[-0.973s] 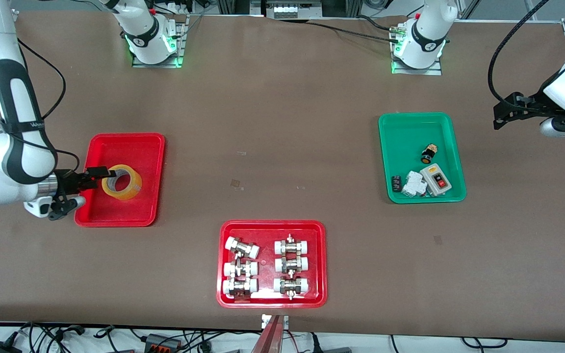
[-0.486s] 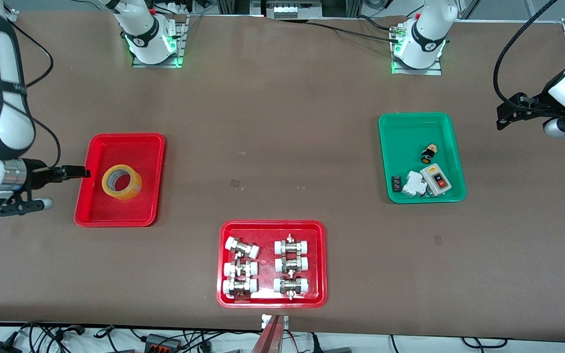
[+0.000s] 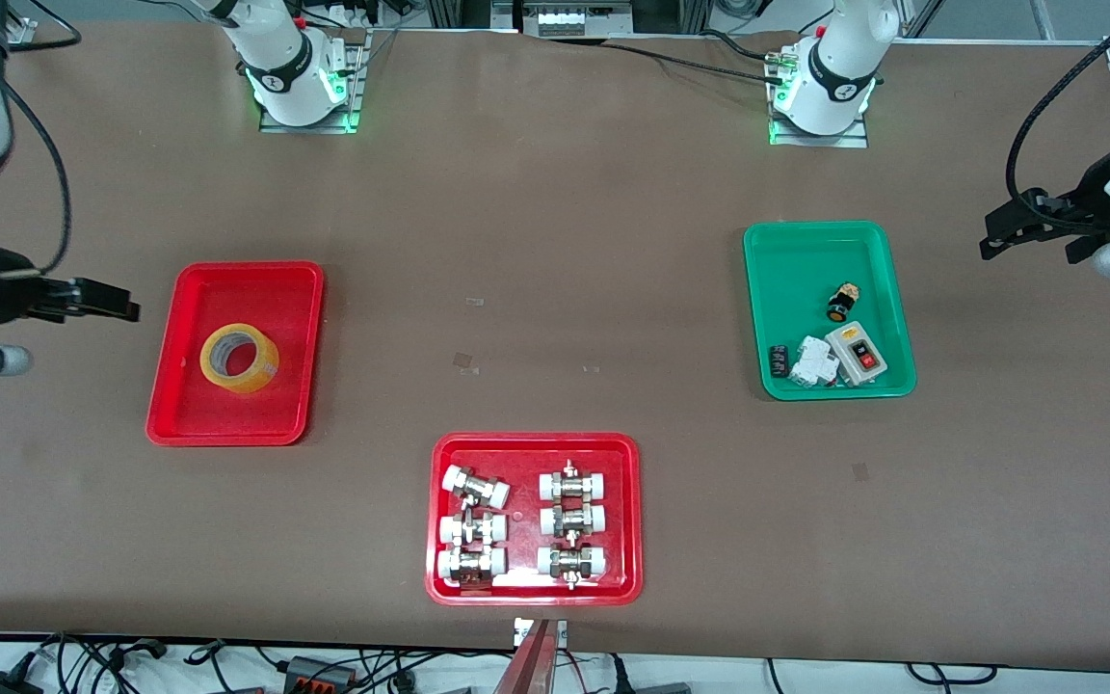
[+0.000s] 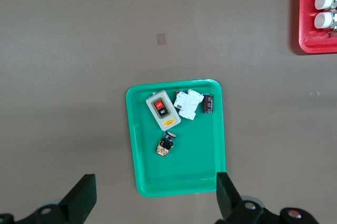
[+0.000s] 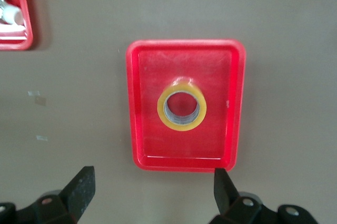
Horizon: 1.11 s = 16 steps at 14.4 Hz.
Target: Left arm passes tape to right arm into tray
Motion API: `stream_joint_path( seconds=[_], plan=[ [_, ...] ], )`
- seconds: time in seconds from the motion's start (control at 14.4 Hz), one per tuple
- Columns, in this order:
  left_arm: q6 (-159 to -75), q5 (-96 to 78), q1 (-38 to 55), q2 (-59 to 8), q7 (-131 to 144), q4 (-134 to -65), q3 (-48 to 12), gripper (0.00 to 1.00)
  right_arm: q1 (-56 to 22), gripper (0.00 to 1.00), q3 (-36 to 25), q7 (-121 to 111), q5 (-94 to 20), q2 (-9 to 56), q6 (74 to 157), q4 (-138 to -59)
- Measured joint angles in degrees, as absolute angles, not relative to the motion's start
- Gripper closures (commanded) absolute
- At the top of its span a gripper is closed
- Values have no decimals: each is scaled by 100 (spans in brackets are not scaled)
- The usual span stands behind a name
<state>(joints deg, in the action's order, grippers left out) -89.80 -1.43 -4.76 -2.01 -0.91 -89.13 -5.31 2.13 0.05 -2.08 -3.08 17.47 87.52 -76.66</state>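
Note:
The yellow tape (image 3: 239, 358) lies flat in the plain red tray (image 3: 197, 410) toward the right arm's end of the table; both also show in the right wrist view, the tape (image 5: 181, 107) in the tray (image 5: 138, 129). My right gripper (image 3: 121, 306) is open and empty, up in the air over the bare table beside that tray; its fingertips (image 5: 225, 184) show spread wide. My left gripper (image 3: 998, 231) is open and empty, raised over the table beside the green tray (image 3: 796, 251) at the left arm's end; its fingertips (image 4: 225, 190) stand wide apart.
The green tray (image 4: 142, 145) holds a switch box (image 3: 857, 352) and small electrical parts. A second red tray (image 3: 439, 588) with several white-capped metal fittings sits near the front edge, mid-table. The arms' bases stand along the table's back edge.
My right gripper let go of the tape, which stays in the red tray, and drew back and up away from the tray. My left gripper drifted slightly outward.

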Motion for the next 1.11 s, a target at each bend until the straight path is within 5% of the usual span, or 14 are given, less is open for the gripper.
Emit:
stream_joint_path(
  seconds=[0.28,0.56,1.11],
  plan=[
    [-8941,-144,-478,-201,-91,-8894,-531,0,261,0,-74,-259,27,1747,8707,-7274],
    [-8946,-143,-477,-202,-95,-8893,-538,0,245,0,-60,-260,188,1727,9510,-7299],
    [-8968,-143,-477,-211,-125,-8893,-540,0,235,0,-59,-260,200,661,10101,-8755]
  ],
)
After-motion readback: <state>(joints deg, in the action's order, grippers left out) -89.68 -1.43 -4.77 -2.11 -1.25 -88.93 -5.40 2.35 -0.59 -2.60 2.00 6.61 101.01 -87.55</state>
